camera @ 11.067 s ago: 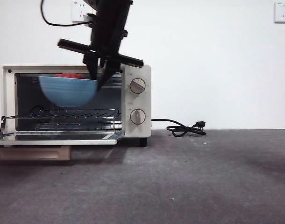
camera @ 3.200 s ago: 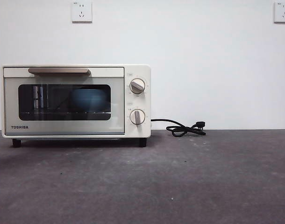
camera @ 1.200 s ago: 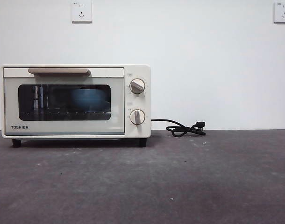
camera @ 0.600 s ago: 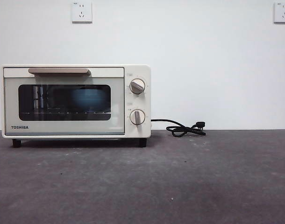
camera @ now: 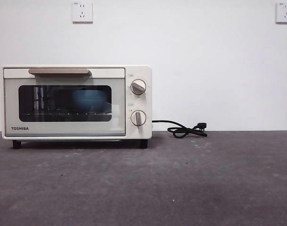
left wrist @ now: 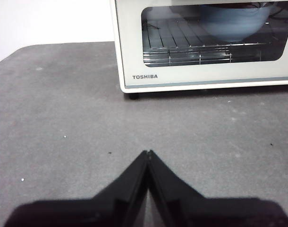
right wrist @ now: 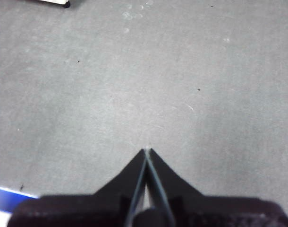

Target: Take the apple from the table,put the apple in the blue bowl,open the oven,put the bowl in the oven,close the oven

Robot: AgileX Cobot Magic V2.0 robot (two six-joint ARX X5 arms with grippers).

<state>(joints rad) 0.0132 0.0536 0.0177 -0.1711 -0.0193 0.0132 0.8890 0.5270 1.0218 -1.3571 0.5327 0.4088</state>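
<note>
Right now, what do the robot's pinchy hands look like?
Both look alike. The left gripper has two flat matte black jaws, wide at the bottom and narrowing to a sharp tip, like a dark triangle rising from a broad black base. The right gripper has the same black pointed shape, with a thin pale line down the middle. No cables, stickers or writing show on either.

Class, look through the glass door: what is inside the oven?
Inside the oven, behind its shut glass door, the blue bowl sits on the wire rack. Whether the apple lies in the bowl cannot be seen; the dark glass and bowl wall hide it.
</note>
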